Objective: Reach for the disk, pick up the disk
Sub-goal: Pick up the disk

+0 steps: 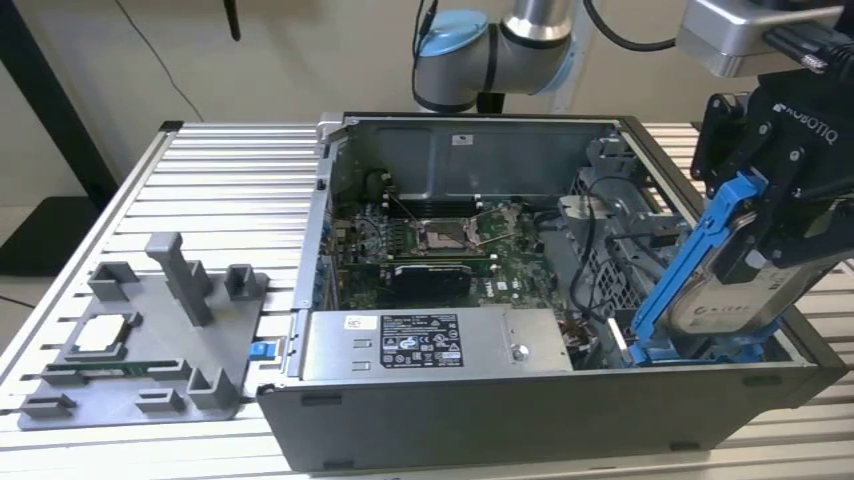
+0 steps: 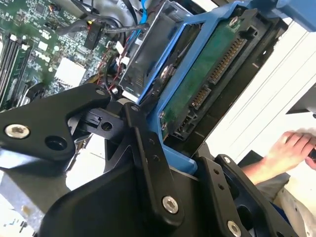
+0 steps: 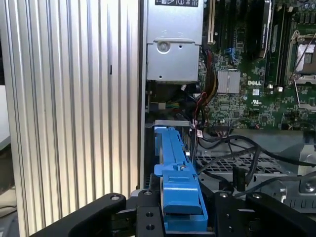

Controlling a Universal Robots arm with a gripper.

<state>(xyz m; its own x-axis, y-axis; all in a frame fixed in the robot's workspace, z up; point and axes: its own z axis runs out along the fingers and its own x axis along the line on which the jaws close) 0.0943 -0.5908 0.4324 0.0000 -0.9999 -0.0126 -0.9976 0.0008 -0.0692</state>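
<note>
The disk is a silver-grey drive with a white label, framed by blue rails. It hangs tilted above the open computer case's corner at the exterior view's right. My gripper is shut on it from above, black fingers clamping both sides. In the second wrist view the disk's green underside and connector face the camera, and the gripper closes on the blue rail. In the first wrist view the disk's blue rail runs edge-on between the gripper's fingers. The disk's lower end is close to the case's drive bay; whether they touch is unclear.
The open computer case holds a motherboard, a grey power supply box and loose cables. A grey fixture with a small square chip lies at the exterior view's left on the slatted table. A person's hand is beyond the table.
</note>
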